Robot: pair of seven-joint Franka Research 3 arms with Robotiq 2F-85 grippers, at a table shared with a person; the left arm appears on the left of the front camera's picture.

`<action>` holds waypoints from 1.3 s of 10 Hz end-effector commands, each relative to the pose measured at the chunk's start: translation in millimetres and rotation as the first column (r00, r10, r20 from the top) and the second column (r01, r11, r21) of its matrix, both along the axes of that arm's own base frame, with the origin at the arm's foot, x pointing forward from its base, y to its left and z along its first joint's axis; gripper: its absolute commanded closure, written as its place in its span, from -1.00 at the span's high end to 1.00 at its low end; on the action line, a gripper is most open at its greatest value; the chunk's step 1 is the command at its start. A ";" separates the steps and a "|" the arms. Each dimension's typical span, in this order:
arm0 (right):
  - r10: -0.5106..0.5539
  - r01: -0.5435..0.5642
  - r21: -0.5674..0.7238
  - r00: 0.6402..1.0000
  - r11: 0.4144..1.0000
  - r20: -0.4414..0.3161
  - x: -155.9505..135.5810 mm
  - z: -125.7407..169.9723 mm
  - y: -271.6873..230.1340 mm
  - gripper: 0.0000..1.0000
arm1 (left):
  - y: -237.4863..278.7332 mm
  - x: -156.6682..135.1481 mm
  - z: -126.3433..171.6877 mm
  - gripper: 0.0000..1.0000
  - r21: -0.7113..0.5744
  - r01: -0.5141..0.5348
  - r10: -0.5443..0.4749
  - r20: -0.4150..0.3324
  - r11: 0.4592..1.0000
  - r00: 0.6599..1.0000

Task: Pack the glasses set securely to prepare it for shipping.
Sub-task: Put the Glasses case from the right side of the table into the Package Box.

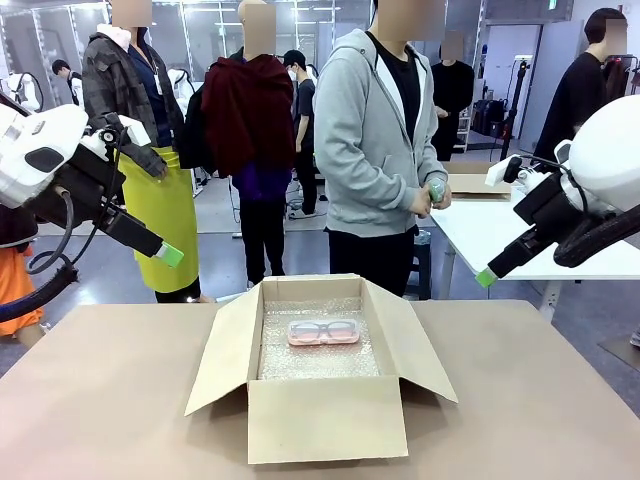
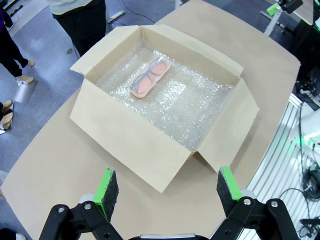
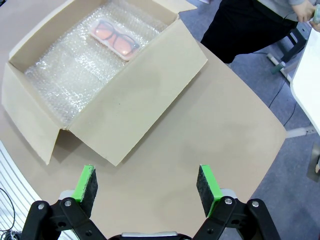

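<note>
While its flaps stand open, the one cardboard box (image 1: pixel 325 420) on the surface (image 1: pixel 100 380) holds one pale pink case (image 1: pixel 323 332), which lies on a single bubble wrap lining (image 1: pixel 315 365) near the box's far wall. One mint green thing (image 1: pixel 437 188), probably the second case, sits in the person's hands (image 1: pixel 422 203) beyond the box. I judge the packing about half done: that case, any covering and the closing are left. The left hand (image 2: pixel 166 172) and right hand (image 3: pixel 146 170), two in all, hang raised to either side of the box, both wide and empty.
</note>
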State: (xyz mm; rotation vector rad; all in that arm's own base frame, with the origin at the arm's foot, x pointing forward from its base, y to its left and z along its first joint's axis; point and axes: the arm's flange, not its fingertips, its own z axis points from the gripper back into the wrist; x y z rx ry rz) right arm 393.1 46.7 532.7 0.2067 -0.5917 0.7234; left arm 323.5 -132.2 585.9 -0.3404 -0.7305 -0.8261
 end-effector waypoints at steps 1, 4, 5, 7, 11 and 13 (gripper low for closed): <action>-0.014 0.014 0.001 1.000 1.000 0.006 -1.4 0.4 1.9 1.00 | 1.0 -0.7 1.1 1.00 -0.011 0.006 -0.006 -0.002 1.000 1.000; -0.014 0.014 0.001 1.000 1.000 0.006 -1.4 0.4 1.9 1.00 | 1.0 -0.7 1.1 1.00 -0.011 0.006 -0.006 -0.002 1.000 1.000; -0.014 0.014 0.001 1.000 1.000 0.006 -1.4 0.4 1.9 1.00 | 1.0 -0.7 1.1 1.00 -0.011 0.006 -0.006 -0.002 1.000 1.000; -0.014 0.014 0.001 1.000 1.000 0.006 -1.4 0.4 1.9 1.00 | 1.0 -0.7 1.1 1.00 -0.011 0.006 -0.006 -0.002 1.000 1.000; -0.014 0.014 0.001 1.000 1.000 0.006 -1.4 0.4 1.9 1.00 | 1.0 -0.7 1.1 1.00 -0.011 0.006 -0.006 -0.002 1.000 1.000; -0.014 0.014 0.001 1.000 1.000 0.006 -1.4 0.4 1.9 1.00 | 1.0 -0.7 1.1 1.00 -0.011 0.006 -0.006 -0.002 1.000 1.000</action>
